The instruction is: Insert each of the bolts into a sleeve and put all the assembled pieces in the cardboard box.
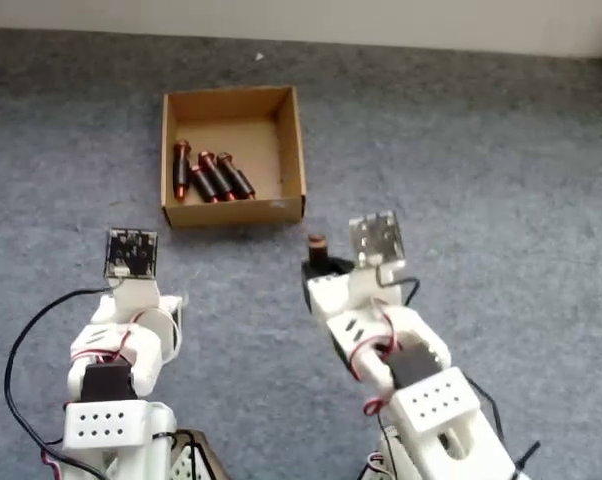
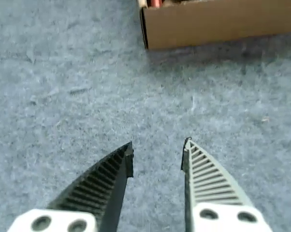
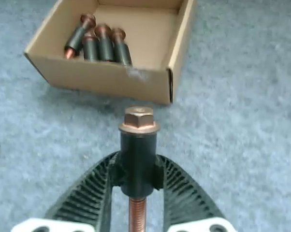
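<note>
Grey, felt-like covering runs across the whole desk [image 1: 501,160]. The cardboard box [image 1: 236,211] stands toward the far side, open at the top, all four walls upright and its near wall facing the arms.

Box contents: four assembled pieces [image 1: 211,175] lie side by side on the floor, bunched toward the left and near walls. The far strip and the right part of the floor show bare cardboard. In the right wrist view the same pieces [image 3: 99,43] lie with their heads toward the far wall.

Right gripper [image 3: 137,169]: pinching the black sleeve [image 3: 137,154] around its lower half. The copper bolt [image 3: 138,118] passes through it, with the flanged hex head at the end toward the box and the threaded shank showing between the fingers [image 3: 181,193] at the other end. In the high view the piece is held just outside the box's near right corner, apart from the wall. It is off the desk.

Left gripper [image 2: 158,147]: fingers spread, with only grey covering between the tips. The box's near left corner [image 2: 146,34] lies ahead, separated from the fingertips by a broad band of bare covering. More bare covering stretches to the right of the box and between the two arms.
</note>
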Robot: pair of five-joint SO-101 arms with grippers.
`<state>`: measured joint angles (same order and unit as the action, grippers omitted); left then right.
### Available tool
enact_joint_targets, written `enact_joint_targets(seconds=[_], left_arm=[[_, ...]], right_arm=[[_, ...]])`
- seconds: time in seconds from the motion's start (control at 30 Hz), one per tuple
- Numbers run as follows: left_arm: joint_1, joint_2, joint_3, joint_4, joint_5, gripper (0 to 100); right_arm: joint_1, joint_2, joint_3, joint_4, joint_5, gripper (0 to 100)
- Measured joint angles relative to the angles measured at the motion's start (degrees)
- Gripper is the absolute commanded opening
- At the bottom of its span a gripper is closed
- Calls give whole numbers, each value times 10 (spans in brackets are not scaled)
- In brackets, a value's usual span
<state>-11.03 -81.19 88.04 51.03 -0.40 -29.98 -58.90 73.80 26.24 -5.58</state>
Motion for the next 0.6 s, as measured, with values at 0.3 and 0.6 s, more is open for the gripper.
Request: enact_joint_targets(seconds=[0.3, 0.6], left_arm=[[0, -2, 38, 1, -4, 185], [1, -2, 75, -66, -4, 185]], right_arm=[[0, 303, -252, -80, 0, 4], [0, 578, -382, -346, 0, 4]])
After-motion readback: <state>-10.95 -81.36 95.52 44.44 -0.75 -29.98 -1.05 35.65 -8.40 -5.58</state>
